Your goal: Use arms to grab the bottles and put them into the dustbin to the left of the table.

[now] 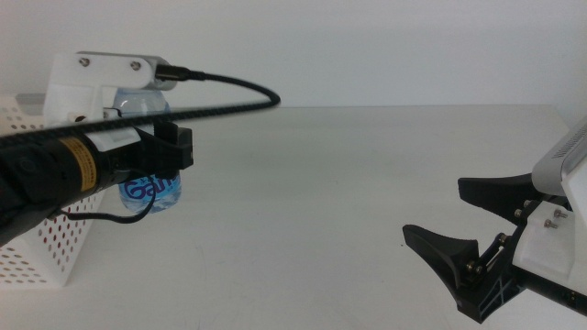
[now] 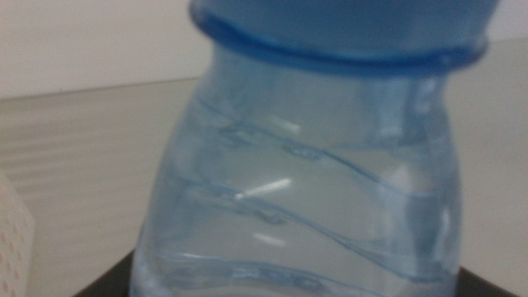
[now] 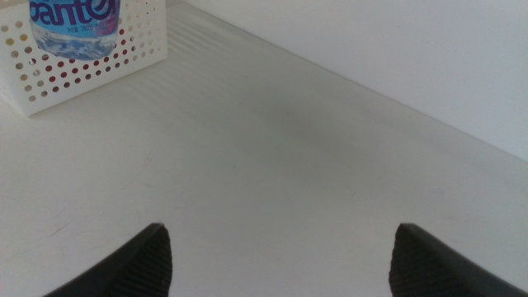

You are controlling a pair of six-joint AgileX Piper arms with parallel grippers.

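Observation:
My left gripper [image 1: 163,152] is shut on the clear water bottle [image 1: 151,191] with the blue label and holds it in the air, just right of the white perforated dustbin [image 1: 37,247] at the table's left edge. In the left wrist view the bottle [image 2: 313,181] fills the picture, with its blue cap [image 2: 346,21] showing. The right wrist view shows the bottle's lower end [image 3: 74,25] in front of the dustbin [image 3: 99,70]. My right gripper [image 1: 459,220] is open and empty low at the right [image 3: 276,256]. The yellow-drink bottle and the red can are out of view.
The white tabletop [image 1: 348,183] stretches between the two arms to the back wall. The left arm's thick black cable [image 1: 238,92] arcs above it. A corner of the dustbin [image 2: 12,239] shows in the left wrist view.

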